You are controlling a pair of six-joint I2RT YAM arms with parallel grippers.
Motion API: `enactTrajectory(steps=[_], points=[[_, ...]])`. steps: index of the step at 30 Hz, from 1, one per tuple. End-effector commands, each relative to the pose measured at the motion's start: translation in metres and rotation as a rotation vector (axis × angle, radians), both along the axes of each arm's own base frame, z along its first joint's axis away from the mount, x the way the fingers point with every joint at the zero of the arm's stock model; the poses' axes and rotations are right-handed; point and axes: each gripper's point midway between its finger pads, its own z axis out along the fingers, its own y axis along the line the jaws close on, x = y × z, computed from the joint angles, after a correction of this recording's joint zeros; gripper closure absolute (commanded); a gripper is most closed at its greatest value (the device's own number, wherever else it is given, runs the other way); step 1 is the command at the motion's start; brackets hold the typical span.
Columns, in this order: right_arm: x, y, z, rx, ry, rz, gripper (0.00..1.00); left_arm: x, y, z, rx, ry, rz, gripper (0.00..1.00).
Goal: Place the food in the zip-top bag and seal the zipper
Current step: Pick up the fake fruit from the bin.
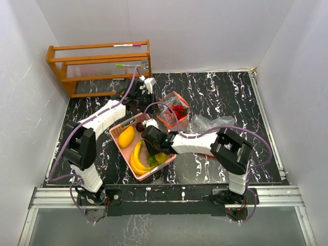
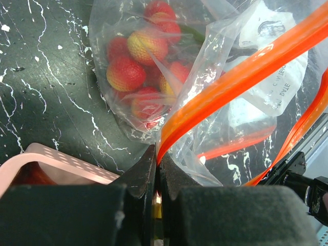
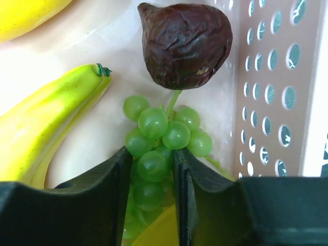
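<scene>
The zip-top bag (image 1: 177,110) stands behind the pink basket (image 1: 117,130), its mouth held up. Red and yellow lychee-like fruits lie inside it. My left gripper (image 2: 156,161) is shut on the bag's orange zipper strip (image 2: 230,82) at the rim. My right gripper (image 3: 151,164) reaches down into the basket, its fingers pressed on both sides of a bunch of green grapes (image 3: 159,133). A dark brown fig-like fruit (image 3: 184,43) lies just beyond the grapes. A yellow banana (image 3: 51,123) lies to their left. The banana bunch (image 1: 136,159) and an orange mango (image 1: 126,137) also sit in the basket.
A wooden rack (image 1: 100,64) with pens on it stands at the back left. White walls close in the black marbled table (image 1: 230,92) on three sides. The basket's slotted wall (image 3: 271,102) is close on the right of my right fingers.
</scene>
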Motion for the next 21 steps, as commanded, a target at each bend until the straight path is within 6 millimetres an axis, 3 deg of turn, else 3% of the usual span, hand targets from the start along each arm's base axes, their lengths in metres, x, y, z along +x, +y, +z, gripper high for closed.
enactTrajectory(steps=[1,11,21], points=[[0.0,0.001,0.016,0.009,-0.039,-0.014,0.7,-0.005,0.0,0.024,-0.032,-0.032,-0.013,1.0],[0.004,0.008,0.129,0.24,-0.212,0.036,0.77,-0.005,-0.001,0.024,-0.036,-0.031,-0.014,1.0],[0.0,-0.018,0.224,0.394,-0.35,0.01,0.77,-0.006,-0.001,0.024,-0.04,-0.03,-0.016,1.0]])
